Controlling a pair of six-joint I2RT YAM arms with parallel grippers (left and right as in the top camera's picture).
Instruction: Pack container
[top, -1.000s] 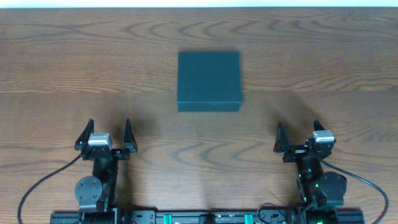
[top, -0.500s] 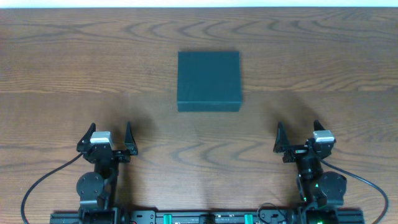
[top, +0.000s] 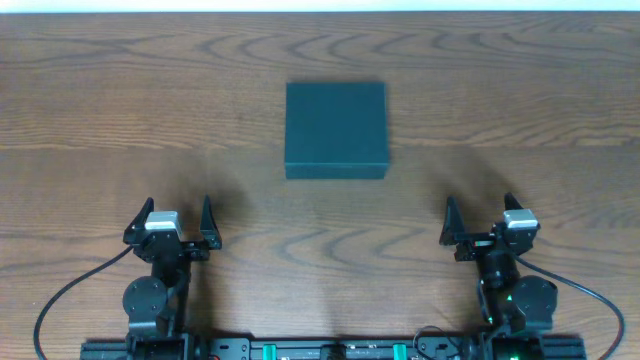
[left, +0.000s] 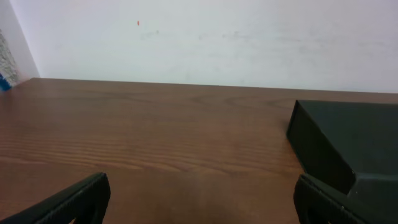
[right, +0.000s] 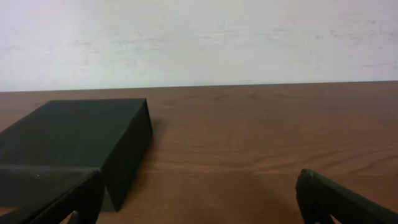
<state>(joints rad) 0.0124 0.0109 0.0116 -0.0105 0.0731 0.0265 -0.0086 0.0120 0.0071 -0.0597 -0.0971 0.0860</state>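
Currently: the container (top: 335, 130) sits flat at the middle of the table (top: 100, 120), lid (right: 68, 127) down, well apart from both arms. No packets are in view. Your left gripper (top: 172, 215) and right gripper (top: 480, 215) stand wide open, holding nothing, by the table's near edge.

Handling, as judged: matte cardboard, probably light, so expect it to slide on the wood if you push one side only. The walls look stiff enough to brace against; the lid panel will likely flex. Which edge carries the hinge cannot be told. Steady one wall with one gripper, and pinch the lid's free lip with the other, not the panel's middle.
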